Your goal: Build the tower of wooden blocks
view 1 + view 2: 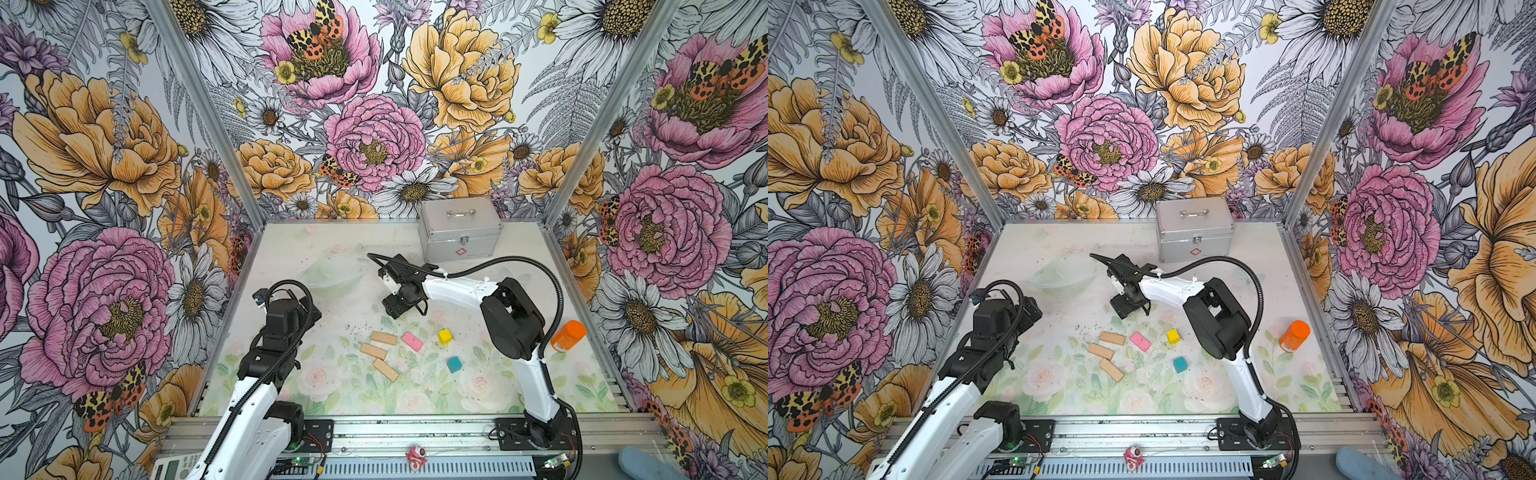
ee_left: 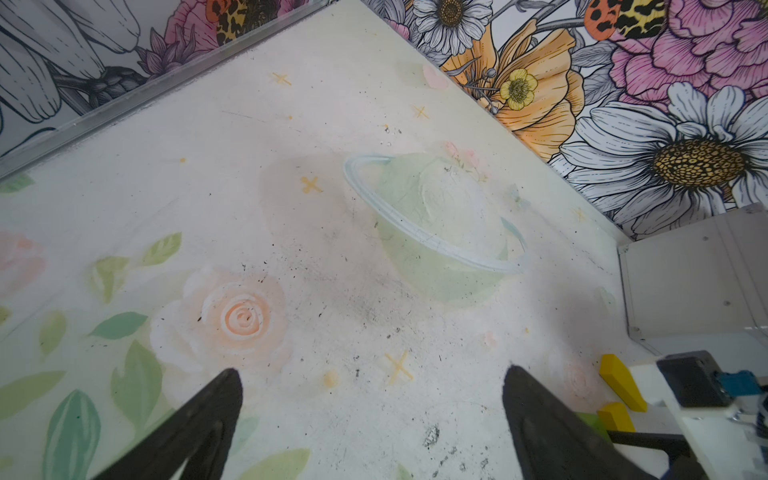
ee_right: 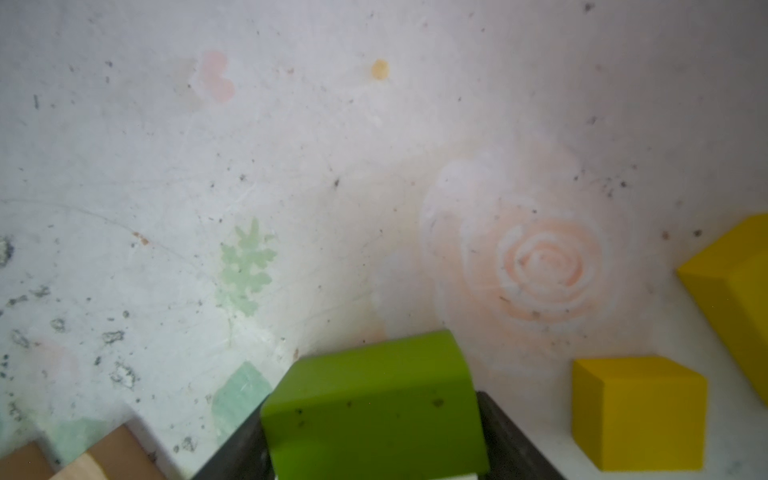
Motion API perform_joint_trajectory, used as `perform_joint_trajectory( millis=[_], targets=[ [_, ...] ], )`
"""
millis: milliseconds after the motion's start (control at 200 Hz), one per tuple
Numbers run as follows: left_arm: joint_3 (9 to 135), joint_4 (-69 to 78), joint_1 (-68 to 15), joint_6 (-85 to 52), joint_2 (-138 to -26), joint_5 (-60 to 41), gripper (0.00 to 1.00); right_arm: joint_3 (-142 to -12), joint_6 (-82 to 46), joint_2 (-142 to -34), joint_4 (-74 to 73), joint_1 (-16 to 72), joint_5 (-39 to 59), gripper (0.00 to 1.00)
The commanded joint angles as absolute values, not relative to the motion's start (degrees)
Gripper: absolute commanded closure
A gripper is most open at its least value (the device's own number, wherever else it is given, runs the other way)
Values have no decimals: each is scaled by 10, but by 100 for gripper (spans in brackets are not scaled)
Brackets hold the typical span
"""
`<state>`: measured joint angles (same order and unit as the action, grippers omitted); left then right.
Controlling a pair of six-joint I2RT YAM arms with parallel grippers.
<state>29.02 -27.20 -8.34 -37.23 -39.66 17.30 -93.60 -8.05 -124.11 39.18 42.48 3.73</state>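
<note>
Pale floral bench (image 1: 332, 245) carrying three tan bars (image 1: 373, 351), pink slab (image 1: 412, 341), yellow cube (image 1: 444, 336), teal cube (image 1: 454, 364), silver case (image 1: 459, 228), orange bottle (image 1: 568, 336).

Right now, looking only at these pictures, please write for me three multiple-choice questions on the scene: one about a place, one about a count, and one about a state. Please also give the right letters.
1. Where on the table does the silver case stand?
A. at the front edge
B. on the left side
C. at the back

2. How many tan bars lie on the table in both top views?
A. two
B. three
C. five

3. The left tool is:
A. wide open and empty
B. shut and empty
C. shut on a tan bar

Answers:
1 C: the case sits at the far edge, behind everything else.
2 B: three bars lie beside the pink slab.
3 A: its fingers stand far apart, with only bare table between them.
</note>
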Motion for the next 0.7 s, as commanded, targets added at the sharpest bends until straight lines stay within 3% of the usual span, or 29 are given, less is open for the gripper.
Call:
perform_joint_trajectory(
  millis=[0,425,695],
  targets=[
    [300,-280,-78,-380,-384,164,1,-958,-81,-1251,401,430,24,33],
    [311,-283,-79,-376,-381,164,1,-936,-139,-1233,407,403,-44,37],
    [311,-290,-80,-374,-381,164,1,-899,-142,-1180,406,399,-39,20]
  ],
)
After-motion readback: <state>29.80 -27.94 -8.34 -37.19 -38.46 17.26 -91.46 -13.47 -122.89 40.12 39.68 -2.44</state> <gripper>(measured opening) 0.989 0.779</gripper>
